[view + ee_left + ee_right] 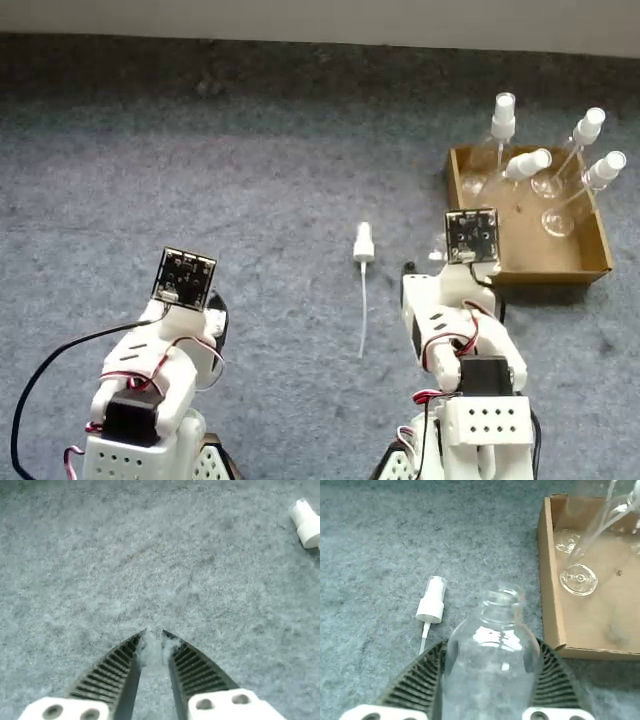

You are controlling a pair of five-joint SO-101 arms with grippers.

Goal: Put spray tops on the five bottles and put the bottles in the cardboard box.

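In the high view we see the spray top [363, 243] lying on the grey counter [250, 170] between the two arms. Its white head points away from the robot and its thin tube runs back toward the arm bases, so the long axis goes near to far. The cardboard box [550, 272] stands at the far right, with four capped bottles [503, 120] inside it. In the left wrist view the left hand [154, 632] is narrow, with a thin slit between the tips, and it holds nothing. The spray top [306, 522] lies well apart from it, ahead and toward the other arm. In the right wrist view the right hand [492, 647] is closed around the open bottle [492, 630], which has no top on its neck. The spray top [431, 600] lies just beside this bottle, on the side away from the box [549, 570]. We judge that the right hand is nearer to the top but is occupied, so the free left hand must cross to it and take the head.
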